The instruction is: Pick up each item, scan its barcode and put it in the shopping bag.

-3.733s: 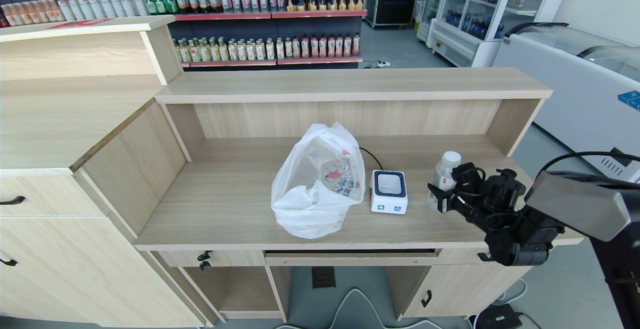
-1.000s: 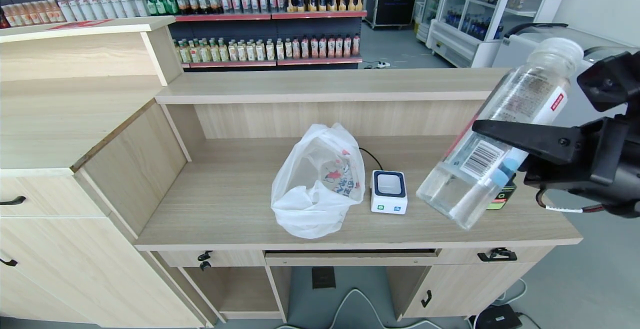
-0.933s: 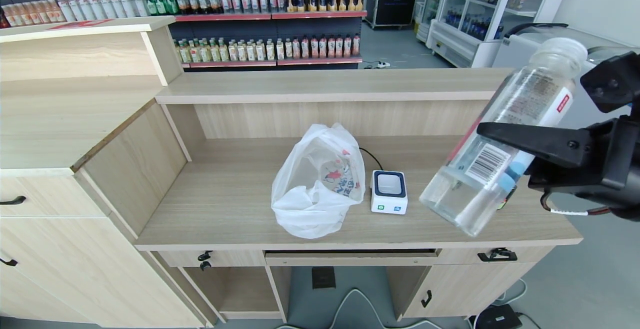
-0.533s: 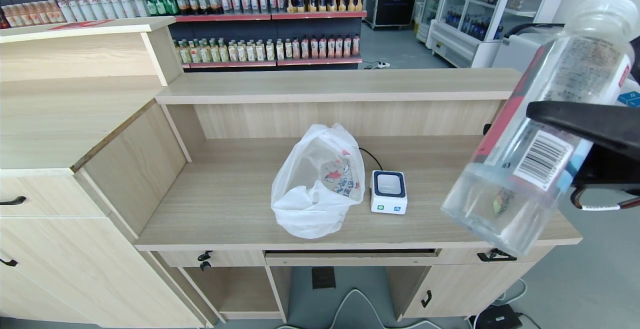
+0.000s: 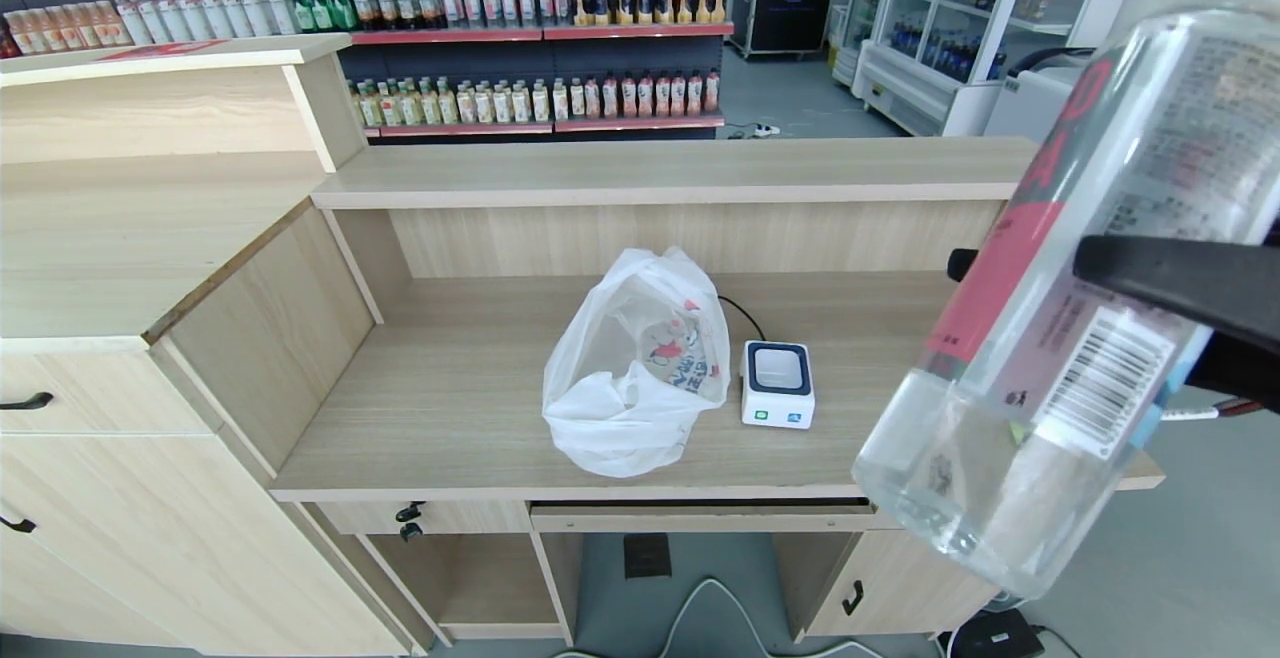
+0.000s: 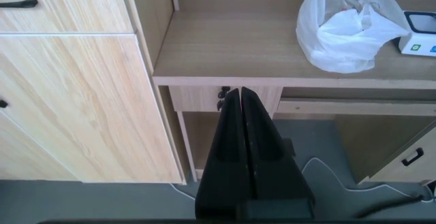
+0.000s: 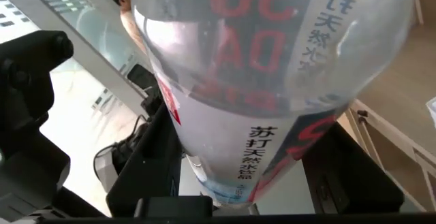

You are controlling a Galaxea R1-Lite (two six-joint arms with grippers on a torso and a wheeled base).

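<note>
Your right gripper (image 5: 1020, 263) is clamped on the bottle (image 5: 1060, 318): one black finger (image 5: 1170, 278) lies across the label on the near side, the other's tip peeks out behind it. Bottle is in the air, off the worktop (image 5: 450, 388) and very close to the head camera; from there it covers the worktop's right front corner. It's tilted, base down towards the front edge, neck end up and out past the right edge. Clear bottle, clear liquid, red and white label. The barcode panel faces the head camera, just below the near finger. In the right wrist view the bottle (image 7: 272, 81) sits between the jaws with the label print towards the lens.

Your left gripper (image 6: 240, 98) has its fingers pressed together with nothing between them. It is held up in front of the counter, higher than the worktop, towards its left end.

Shopping bag (image 5: 630, 368) sits on the worktop about midway between the left and right edges, nearer the front edge than the back. It's white and slumped, with red print showing. Scanner (image 5: 777, 381) stands just beside the bag on its right, window up; can't tell if they touch. Its cable (image 5: 742, 313) runs off towards the back edge
</note>
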